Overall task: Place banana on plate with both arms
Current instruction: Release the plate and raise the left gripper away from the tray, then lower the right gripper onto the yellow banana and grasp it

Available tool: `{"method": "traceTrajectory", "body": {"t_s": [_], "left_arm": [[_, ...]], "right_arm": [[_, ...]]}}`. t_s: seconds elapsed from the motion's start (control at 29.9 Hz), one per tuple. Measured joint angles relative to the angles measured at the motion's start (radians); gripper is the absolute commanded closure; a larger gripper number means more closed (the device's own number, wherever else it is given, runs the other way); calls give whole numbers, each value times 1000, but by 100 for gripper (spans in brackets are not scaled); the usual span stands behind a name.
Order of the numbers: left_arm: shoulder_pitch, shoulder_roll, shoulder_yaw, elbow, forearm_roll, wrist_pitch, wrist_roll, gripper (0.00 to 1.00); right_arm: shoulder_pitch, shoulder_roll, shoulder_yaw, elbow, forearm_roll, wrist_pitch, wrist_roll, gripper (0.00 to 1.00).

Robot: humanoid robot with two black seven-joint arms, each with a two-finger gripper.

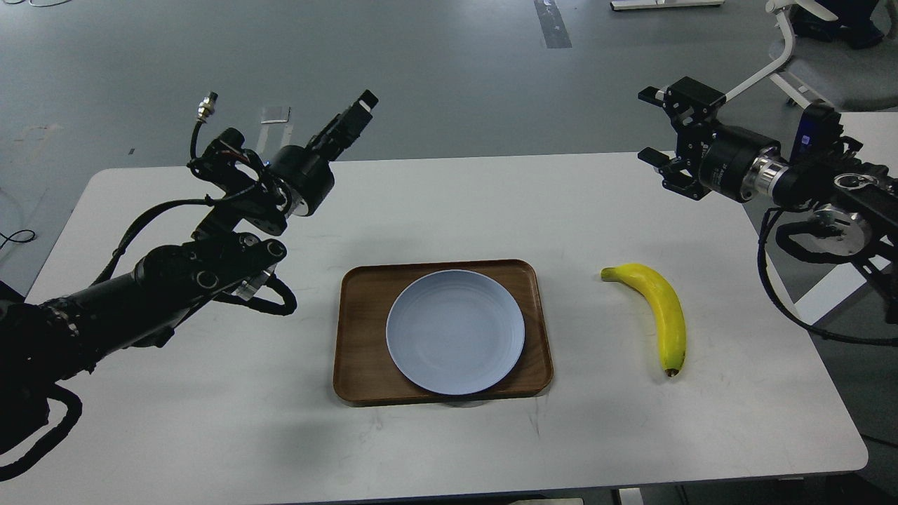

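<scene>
The yellow banana [658, 307] lies on the white table, right of the tray, its dark tip toward me. The pale blue-grey plate [454, 331] lies flat and empty in the brown wooden tray [359, 330]. My left gripper [356, 113] is raised above the table's far left part, pointing up and away, well clear of the plate. Its fingers look like one dark narrow shape, so I cannot tell them apart, and it holds nothing. My right gripper [654, 126] hovers over the far right edge of the table, beyond the banana, with its jaws apart and empty.
The white table [210, 421] runs to a rounded front right corner. A white-framed chair [807, 49] and another white surface [866, 140] stand behind my right arm. Grey floor lies beyond the table.
</scene>
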Motion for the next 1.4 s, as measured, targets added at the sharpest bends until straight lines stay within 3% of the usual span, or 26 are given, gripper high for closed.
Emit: {"method": "traceTrajectory", "body": {"t_s": [0.23, 0.3, 0.4, 0.6, 0.9, 0.97, 1.0, 1.04, 1.17, 1.24, 1.4], "left_arm": [[-18, 102, -186, 0, -213, -316, 245, 1], [-2, 120, -241, 0, -225, -389, 285, 1], [27, 137, -286, 0, -230, -440, 308, 1], [62, 160, -300, -6, -231, -454, 310, 1], [81, 184, -345, -35, -232, -459, 299, 1], [88, 177, -370, -40, -232, -458, 292, 1], [93, 173, -382, -42, -232, -458, 287, 1], [98, 170, -395, -43, -232, -457, 280, 1], [116, 152, -423, -54, -232, -451, 240, 2], [118, 148, -425, -55, -231, -448, 212, 4], [119, 141, -426, -55, -230, -443, 95, 3]], "right_arm": [[5, -158, -147, 219, -660, -43, 51, 0], [-5, -170, -183, 234, -710, -58, 52, 0], [-26, -179, -253, 237, -739, -93, 52, 1], [-99, -146, -339, 204, -782, -191, 52, 4], [-132, -71, -346, 141, -794, -229, 57, 18], [-134, -56, -350, 129, -794, -232, 57, 37], [-135, -52, -353, 124, -795, -233, 57, 71], [-136, -48, -358, 119, -797, -233, 57, 86], [-137, -43, -381, 112, -802, -240, 63, 100], [-133, -43, -385, 112, -803, -251, 71, 100], [-111, -41, -386, 133, -803, -315, 137, 100]]}}
